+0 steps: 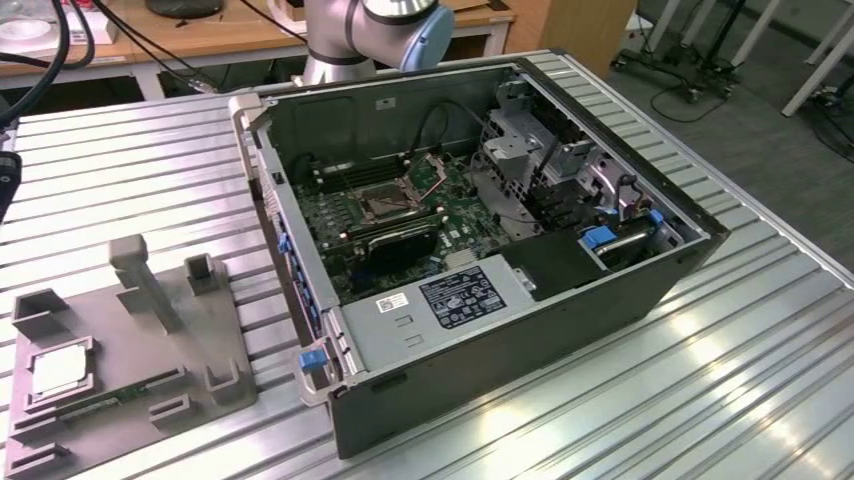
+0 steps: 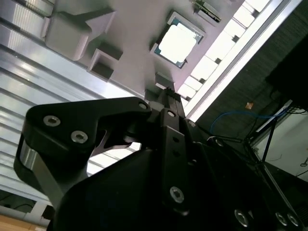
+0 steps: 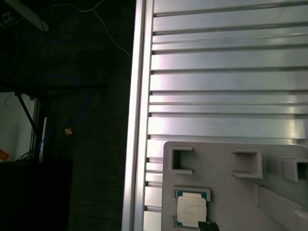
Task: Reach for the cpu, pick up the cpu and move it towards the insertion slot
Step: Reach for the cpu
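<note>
Lying flat in a recess of the grey holder plate (image 1: 127,350), the cpu (image 1: 56,372) is ungrasped. Tool (image 2: 166,96) hangs above the plate; apart or together, cannot tell. Insertion slot (image 1: 378,203) sits inside the computer case (image 1: 534,340) beside the plate on the surface (image 1: 747,380).

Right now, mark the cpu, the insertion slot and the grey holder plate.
cpu (image 2: 177,43): second wrist view, middle of its metal top.
insertion slot (image 1: 382,203): exterior view, its dark centre.
grey holder plate (image 1: 127,348): exterior view, bare flat surface.

Ribbed metal table (image 1: 747,390), wooden desk (image 1: 214,42) behind, grey carpet floor (image 1: 734,120), wheeled stand bases (image 1: 663,72)
</note>
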Tool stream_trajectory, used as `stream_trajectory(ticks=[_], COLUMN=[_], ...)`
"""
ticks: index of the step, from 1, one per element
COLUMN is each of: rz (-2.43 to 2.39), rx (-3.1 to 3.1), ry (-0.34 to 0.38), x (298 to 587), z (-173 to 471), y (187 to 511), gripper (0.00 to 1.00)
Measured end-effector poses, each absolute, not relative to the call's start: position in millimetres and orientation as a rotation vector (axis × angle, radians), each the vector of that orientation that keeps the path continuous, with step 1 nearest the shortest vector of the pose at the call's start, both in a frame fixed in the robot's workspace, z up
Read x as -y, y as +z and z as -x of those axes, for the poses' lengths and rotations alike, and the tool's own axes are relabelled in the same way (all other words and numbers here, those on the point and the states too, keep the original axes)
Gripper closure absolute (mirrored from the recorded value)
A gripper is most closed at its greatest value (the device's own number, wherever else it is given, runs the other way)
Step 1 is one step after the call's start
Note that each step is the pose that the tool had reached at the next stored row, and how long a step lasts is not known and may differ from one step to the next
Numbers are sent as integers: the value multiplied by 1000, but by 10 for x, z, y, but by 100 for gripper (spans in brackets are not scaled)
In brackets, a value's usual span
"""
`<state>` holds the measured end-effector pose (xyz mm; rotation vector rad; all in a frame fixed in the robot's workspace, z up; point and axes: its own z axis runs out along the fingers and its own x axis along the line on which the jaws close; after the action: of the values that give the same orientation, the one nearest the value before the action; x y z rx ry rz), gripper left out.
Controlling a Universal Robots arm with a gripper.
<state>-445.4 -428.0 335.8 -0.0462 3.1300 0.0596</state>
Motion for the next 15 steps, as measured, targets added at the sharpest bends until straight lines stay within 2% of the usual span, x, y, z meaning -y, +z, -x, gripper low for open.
stream_trajectory(ticks=[6, 7, 12, 13, 15], rz=[46, 46, 46, 46, 46], rx=[-3130, -3130, -3130, -3130, -3130], ry=[60, 60, 60, 60, 60], x=[4280, 4280, 4280, 4280, 4280], z=[4455, 4455, 4455, 4455, 4455], y=[3358, 3358, 3358, 3358, 3358], gripper=[89, 82, 81, 75, 75])
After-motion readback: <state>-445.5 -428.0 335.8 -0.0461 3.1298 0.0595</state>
